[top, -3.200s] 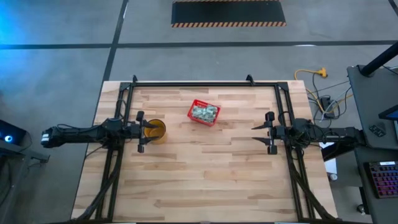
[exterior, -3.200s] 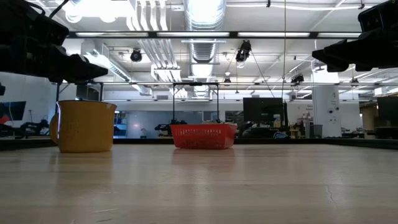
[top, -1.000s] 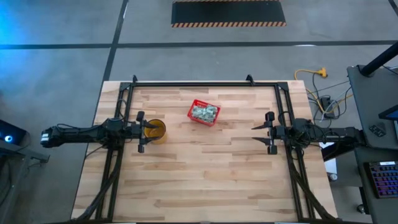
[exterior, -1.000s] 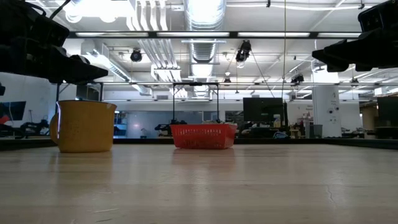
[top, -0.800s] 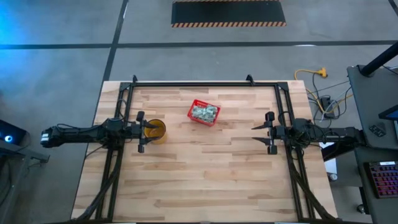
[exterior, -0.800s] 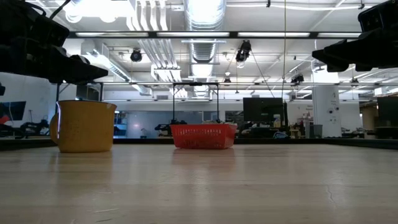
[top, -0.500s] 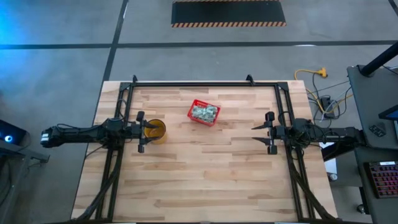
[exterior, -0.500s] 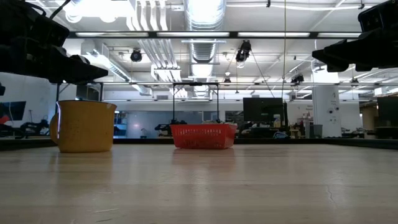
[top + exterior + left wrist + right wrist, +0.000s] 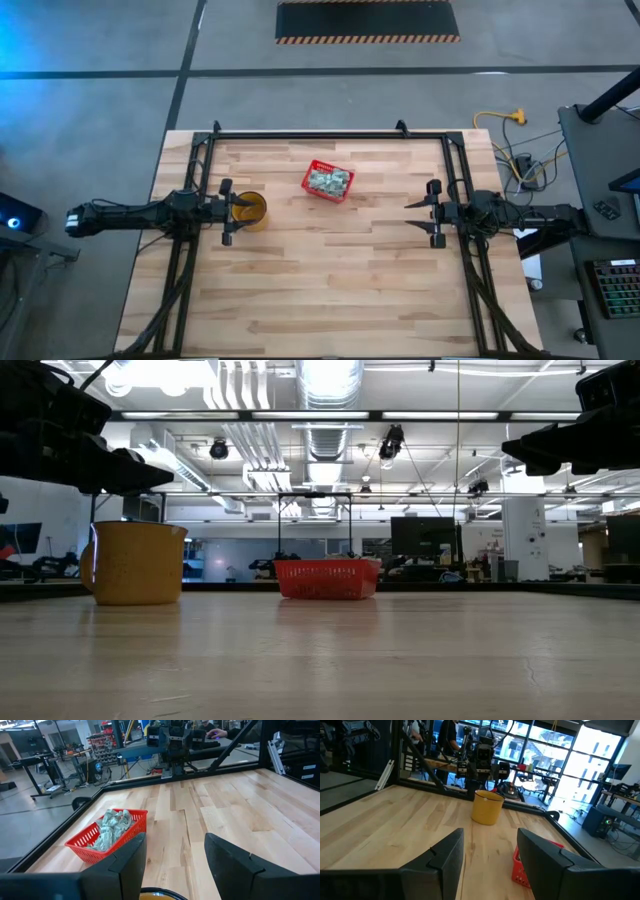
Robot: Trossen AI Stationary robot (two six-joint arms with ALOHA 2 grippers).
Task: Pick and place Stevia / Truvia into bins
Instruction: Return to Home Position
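Note:
A small red latticed basket (image 9: 328, 182) stands on the wooden table, far of its middle, heaped with pale green and white sachets (image 9: 114, 826). It also shows in the low view (image 9: 327, 578) and the right wrist view (image 9: 526, 864). My left gripper (image 9: 226, 212) hovers open above the table's left side, over a yellow mug (image 9: 248, 209). My right gripper (image 9: 432, 213) hovers open above the table's right side. Both are empty and point toward the table's middle.
The yellow mug (image 9: 135, 563) stands upright on the table's left side, just under my left gripper's fingertips. A black metal frame (image 9: 330, 134) runs along the table's far, left and right edges. Bare wood lies between the arms and toward the near edge.

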